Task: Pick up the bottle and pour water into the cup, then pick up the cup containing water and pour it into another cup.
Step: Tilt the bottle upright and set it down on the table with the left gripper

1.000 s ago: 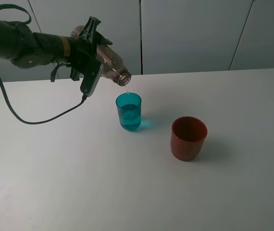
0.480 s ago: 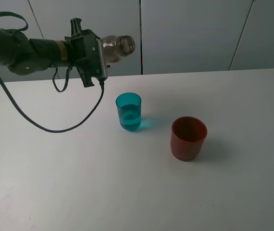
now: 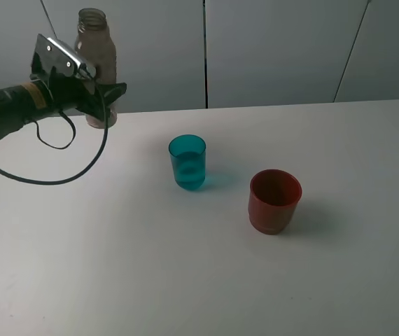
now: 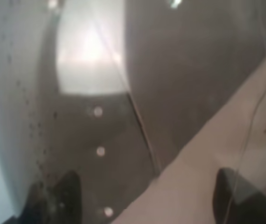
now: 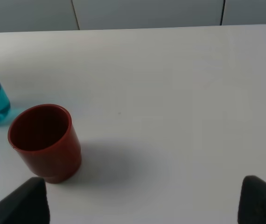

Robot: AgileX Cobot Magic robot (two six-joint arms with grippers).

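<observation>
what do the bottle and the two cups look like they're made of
Bottle: probably plastic, smoky, see-through; the wall shows through it. Teal cup: likely translucent glossy plastic; water shows through its side. Red-brown cup: opaque, seemingly plastic, soft even sheen.

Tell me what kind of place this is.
Most likely a robotics lab or test bench, not a home kitchen. A white table stands against plain grey wall panels, a cabled robot arm reaches over it, and the props are a bottle, a teal cup and a red cup.
</observation>
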